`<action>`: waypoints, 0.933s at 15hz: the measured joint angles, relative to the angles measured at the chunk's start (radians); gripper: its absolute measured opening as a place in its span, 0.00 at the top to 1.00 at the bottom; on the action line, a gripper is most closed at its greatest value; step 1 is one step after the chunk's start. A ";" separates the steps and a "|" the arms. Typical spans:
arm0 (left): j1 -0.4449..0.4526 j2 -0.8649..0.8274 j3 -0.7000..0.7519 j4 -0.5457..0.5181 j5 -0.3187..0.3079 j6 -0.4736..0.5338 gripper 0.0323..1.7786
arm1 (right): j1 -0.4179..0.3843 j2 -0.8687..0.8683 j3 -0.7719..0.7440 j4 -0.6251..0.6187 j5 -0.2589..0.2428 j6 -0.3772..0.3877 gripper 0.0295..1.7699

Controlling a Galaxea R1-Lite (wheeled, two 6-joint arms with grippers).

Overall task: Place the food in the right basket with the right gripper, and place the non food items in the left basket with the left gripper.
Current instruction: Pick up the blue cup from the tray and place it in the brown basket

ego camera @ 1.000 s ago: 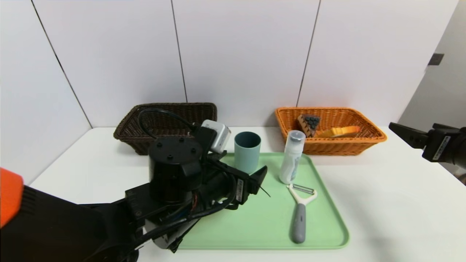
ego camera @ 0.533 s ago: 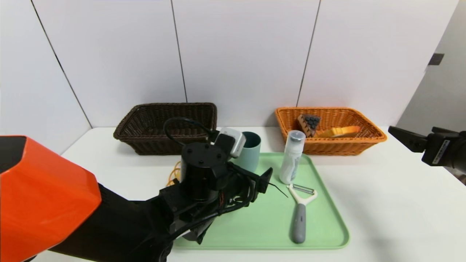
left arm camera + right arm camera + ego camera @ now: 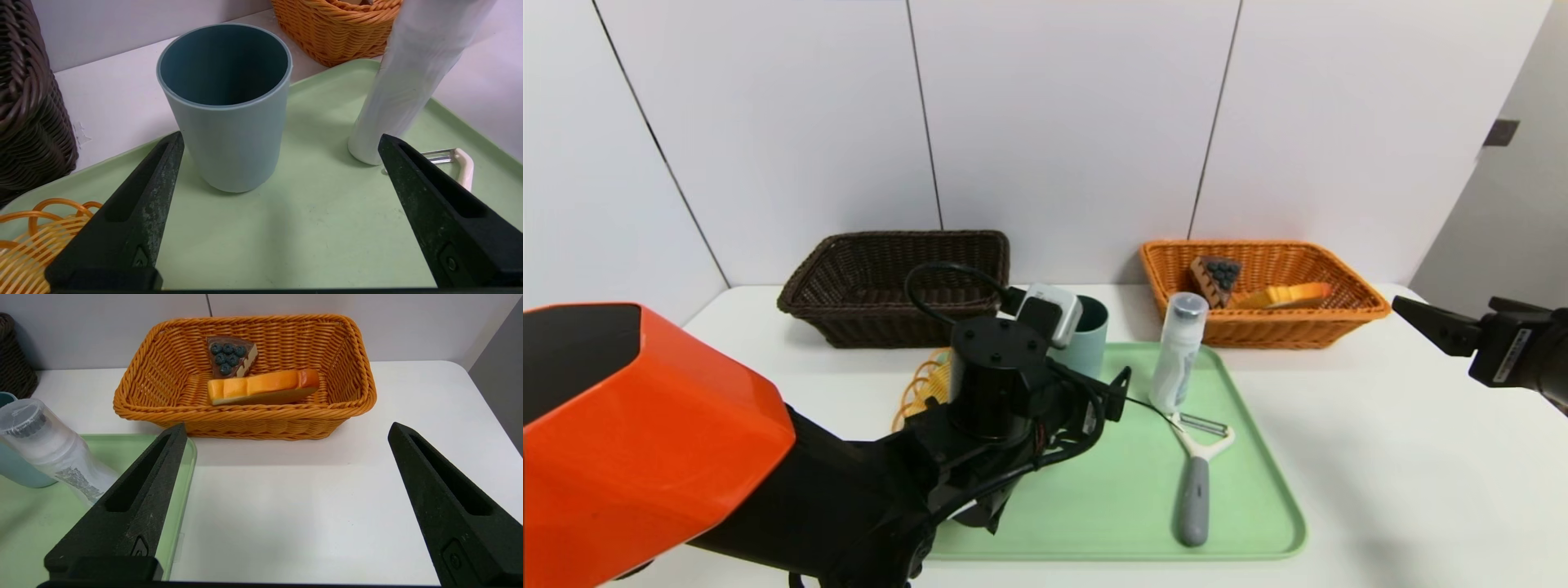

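Left gripper [image 3: 281,141] spread wide, nothing held, over the smooth green tray, the matte blue-grey cup [image 3: 231,122] before its fingers. On the tray too: a cloudy, cylindrical bottle [image 3: 1178,351], a Y-shaped peeler [image 3: 1196,490] with grey handle, and a looped yellow wicker piece [image 3: 45,245]. Dark woven basket [image 3: 890,318] behind, to the left. Right gripper [image 3: 288,426], also spread and holding nothing, hangs beyond the tray's right side. Orange wicker basket [image 3: 245,426] holds a berry-topped cake wedge [image 3: 231,357] and a glossy bread piece [image 3: 263,387].
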 joint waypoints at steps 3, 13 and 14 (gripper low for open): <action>0.003 0.009 -0.016 0.001 0.016 0.000 0.05 | 0.005 -0.006 0.014 0.000 0.000 0.000 0.04; 0.043 0.067 -0.084 0.003 0.031 -0.002 0.05 | 0.013 -0.012 0.024 0.000 0.001 -0.009 0.04; 0.047 0.074 -0.089 0.002 0.031 -0.003 0.05 | 0.013 -0.013 0.028 0.000 0.000 -0.014 0.04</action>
